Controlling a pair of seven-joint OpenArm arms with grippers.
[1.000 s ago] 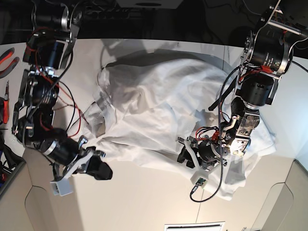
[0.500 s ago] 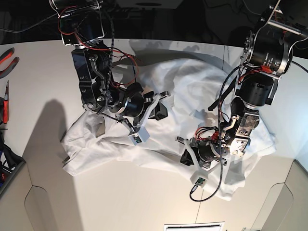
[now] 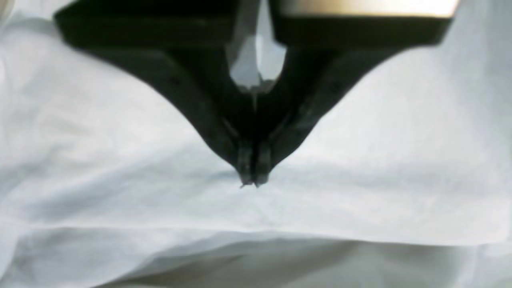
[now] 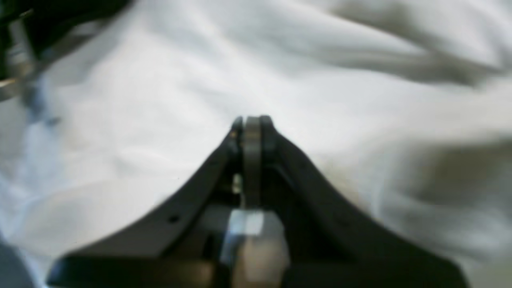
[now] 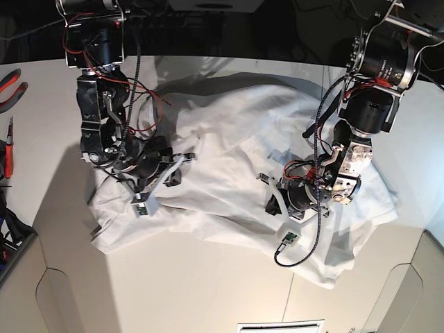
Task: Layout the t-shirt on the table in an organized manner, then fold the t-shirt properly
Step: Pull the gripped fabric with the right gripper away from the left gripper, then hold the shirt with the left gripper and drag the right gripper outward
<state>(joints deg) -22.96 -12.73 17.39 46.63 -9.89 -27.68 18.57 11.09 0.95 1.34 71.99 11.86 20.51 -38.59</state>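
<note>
The white t-shirt [image 5: 236, 146] lies wrinkled and spread across the off-white table [image 5: 208, 284]. My right gripper [image 5: 179, 168] is over the shirt's left part. In the right wrist view its jaws [image 4: 252, 120] are shut. My left gripper [image 5: 270, 205] is low on the shirt's front right part. In the left wrist view it [image 3: 252, 182] is shut, with the tips pinched into a crease of the shirt [image 3: 360, 192]. The collar and sleeves are not clear to see.
Red-handled pliers [image 5: 12, 82] and other tools [image 5: 7, 149] lie at the table's left edge. A black cable with a small green board [image 5: 287, 239] hangs from the left arm over the shirt's front hem. The table front has angled corners.
My right arm swung from the table's front left up over the shirt's middle, then back left. The shirt's left part spread out toward the front left. The left arm moved back a little.
</note>
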